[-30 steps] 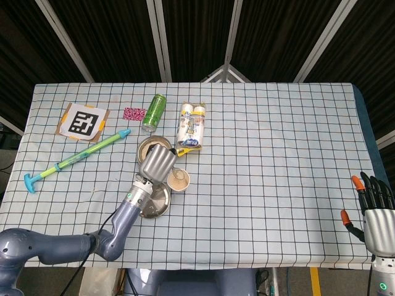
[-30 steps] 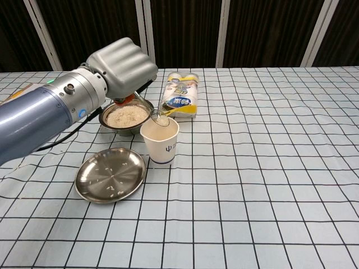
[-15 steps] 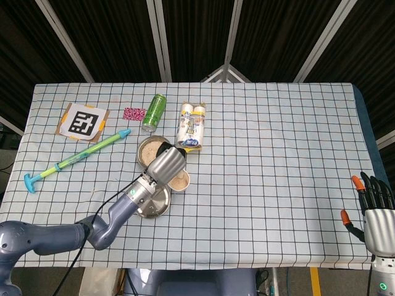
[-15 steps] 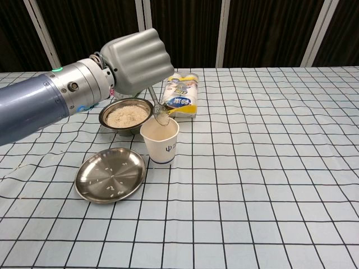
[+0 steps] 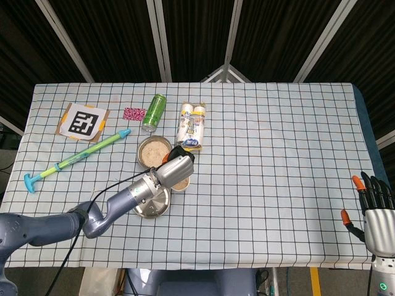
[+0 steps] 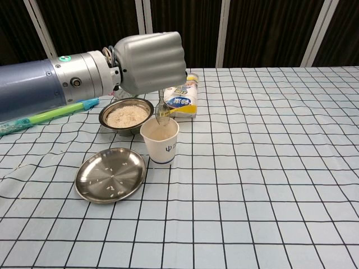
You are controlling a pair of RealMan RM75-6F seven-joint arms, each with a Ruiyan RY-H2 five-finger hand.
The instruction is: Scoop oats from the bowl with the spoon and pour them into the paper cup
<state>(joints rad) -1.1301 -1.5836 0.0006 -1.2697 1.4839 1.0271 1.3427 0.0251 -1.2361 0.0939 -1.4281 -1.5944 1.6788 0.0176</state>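
Spoon (image 6: 163, 114) tipped over paper cup (image 6: 160, 143).
Left hand (image 6: 150, 61) grips the spoon above the cup, beside the bowl (image 6: 127, 116) of oats; right hand (image 5: 375, 213) open, fingers spread, off the tabletop (image 5: 278, 154) edge.

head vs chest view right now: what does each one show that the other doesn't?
Head view only: the right robot hand at the table's near right edge, fingers apart and holding nothing, plus the green can, the marker card and the small pink patterned item.

Chest view only: the spoon hanging bowl-down from the left robot hand, its bowl just above the paper cup; from above, that hand hides it.

Both: the left robot hand, paper cup, oat bowl, steel plate, bottle pack and blue-green stick tool.
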